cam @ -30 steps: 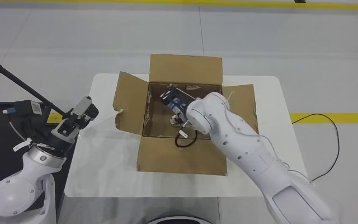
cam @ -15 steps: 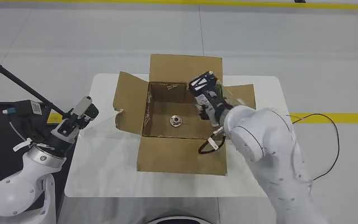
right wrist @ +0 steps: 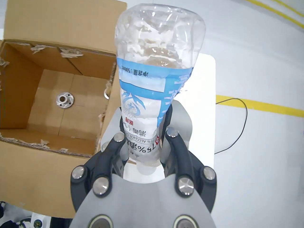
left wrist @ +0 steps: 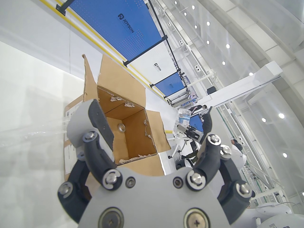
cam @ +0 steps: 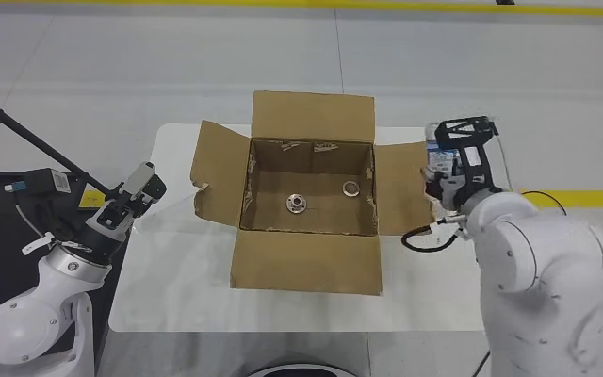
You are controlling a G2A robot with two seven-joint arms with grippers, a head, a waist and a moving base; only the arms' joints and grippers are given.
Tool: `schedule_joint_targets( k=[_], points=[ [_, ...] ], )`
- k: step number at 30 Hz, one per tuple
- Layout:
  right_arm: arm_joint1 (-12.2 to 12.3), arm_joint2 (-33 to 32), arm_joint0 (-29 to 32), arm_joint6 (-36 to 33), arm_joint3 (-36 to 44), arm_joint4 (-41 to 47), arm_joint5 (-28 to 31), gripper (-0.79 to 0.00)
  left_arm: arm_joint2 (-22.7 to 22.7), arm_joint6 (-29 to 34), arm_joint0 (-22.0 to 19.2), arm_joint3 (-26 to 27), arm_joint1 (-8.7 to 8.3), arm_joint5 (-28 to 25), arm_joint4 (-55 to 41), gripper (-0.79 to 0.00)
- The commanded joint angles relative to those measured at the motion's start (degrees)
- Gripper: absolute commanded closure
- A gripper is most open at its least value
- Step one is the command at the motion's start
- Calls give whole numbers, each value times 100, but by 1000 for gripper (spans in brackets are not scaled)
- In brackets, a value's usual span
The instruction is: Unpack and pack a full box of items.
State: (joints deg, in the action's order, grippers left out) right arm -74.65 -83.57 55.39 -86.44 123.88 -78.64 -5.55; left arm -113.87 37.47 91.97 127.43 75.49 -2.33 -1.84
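Note:
An open cardboard box (cam: 306, 262) stands in the middle of the white table. On its floor lie a metal flange (cam: 296, 202) and a metal ring (cam: 351, 188). My right gripper (cam: 457, 160) hangs over the table's right side, just past the box's right flap. It is shut on a clear plastic bottle (right wrist: 156, 60) with a blue and white label, gripped near its neck end. The flange (right wrist: 64, 100) and the box (right wrist: 59, 20) lie off to one side of it. My left gripper (left wrist: 152, 115) is open and holds nothing. It is off the table's left edge (cam: 141, 184), facing the box (left wrist: 140, 131).
A bare stretch of the white table (cam: 188, 292) lies left of and in front of the box. A black cable (cam: 429, 240) loops near the box's right front corner. A black stand and gear (cam: 38, 188) sit beyond the table's left side.
The right arm lifted the bottle out of the box and swung it right, past the right flap. The ring on the box floor came into sight. The left arm kept still.

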Motion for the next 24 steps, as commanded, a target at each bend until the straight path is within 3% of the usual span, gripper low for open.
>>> schedule_joint_targets(
  k=[1, 10, 24],
  points=[
    [20, -340, -17, 9, -307, 291, 99, 0, 0, 0, 0, 0, 0, 0, 0, -785],
    [154, -1440, -288, 363, -2467, 1620, 908, 0, 0, 0, 0, 0, 0, 0, 0, -785],
    [396, -1675, -1111, 712, -5374, 2021, 1808, 0, 0, 0, 0, 0, 0, 0, 0, -785]
  ],
)
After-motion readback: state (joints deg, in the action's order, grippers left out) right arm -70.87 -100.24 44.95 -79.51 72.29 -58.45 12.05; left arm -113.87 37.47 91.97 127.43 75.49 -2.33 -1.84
